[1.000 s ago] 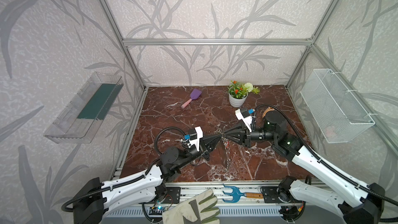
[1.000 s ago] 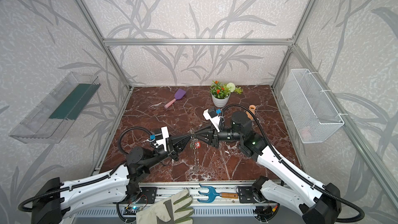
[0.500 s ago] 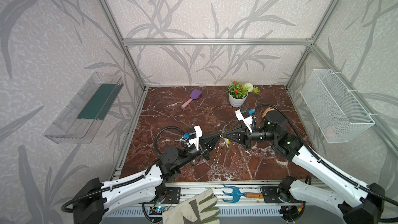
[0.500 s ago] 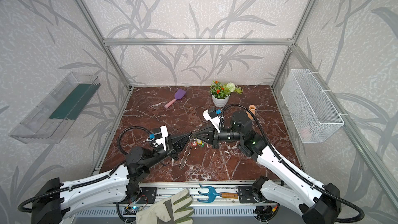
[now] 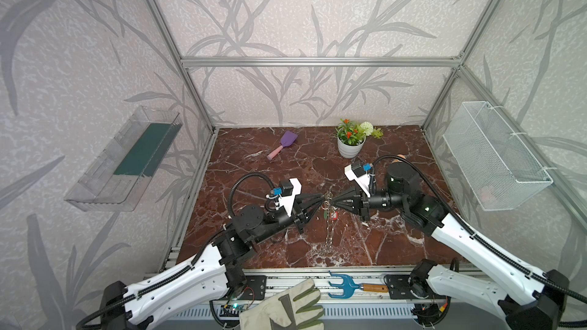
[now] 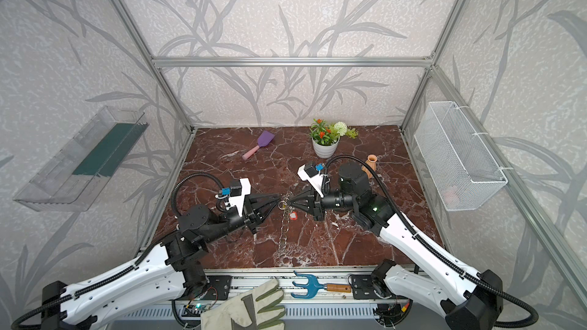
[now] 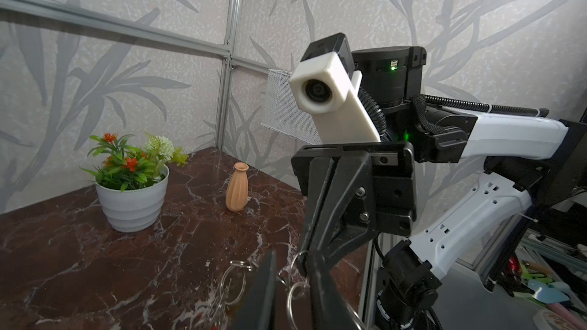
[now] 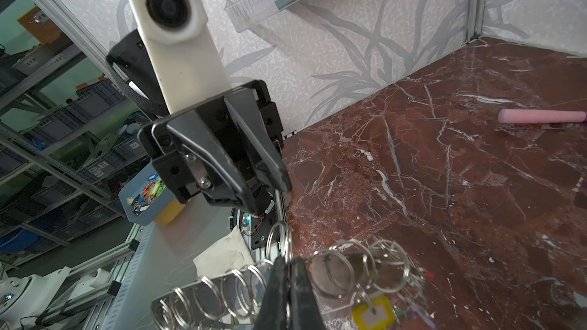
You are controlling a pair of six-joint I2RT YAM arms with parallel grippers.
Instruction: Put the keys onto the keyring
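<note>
The keyring [image 5: 328, 233] hangs as a band fringed with silver rings between my two grippers over the middle of the marble floor, in both top views [image 6: 282, 236]. My right gripper [image 8: 288, 265] is shut on one silver ring at the band's top; the band [image 8: 203, 293] runs off to one side. A yellow key [image 8: 373, 312] dangles from the rings, and a red key [image 6: 293, 215] and a green key [image 5: 325, 214] hang just under the grippers. My left gripper [image 7: 293, 280] faces the right one tip to tip and stands open, with a silver ring [image 7: 295, 293] in the gap.
A white pot with a plant [image 5: 349, 149], a purple scoop [image 5: 284, 144] and a small orange vase [image 6: 370, 165] stand toward the back. A wire basket [image 5: 495, 160] hangs on the right wall, a clear shelf [image 5: 127, 160] on the left. A glove [image 5: 286, 309] and blue rake [image 5: 346, 285] lie on the front rail.
My left gripper's fingers have parted from shut. The right gripper has closed fully on a ring. The hanging keyring swung left half a second ago and now hangs straight down.
</note>
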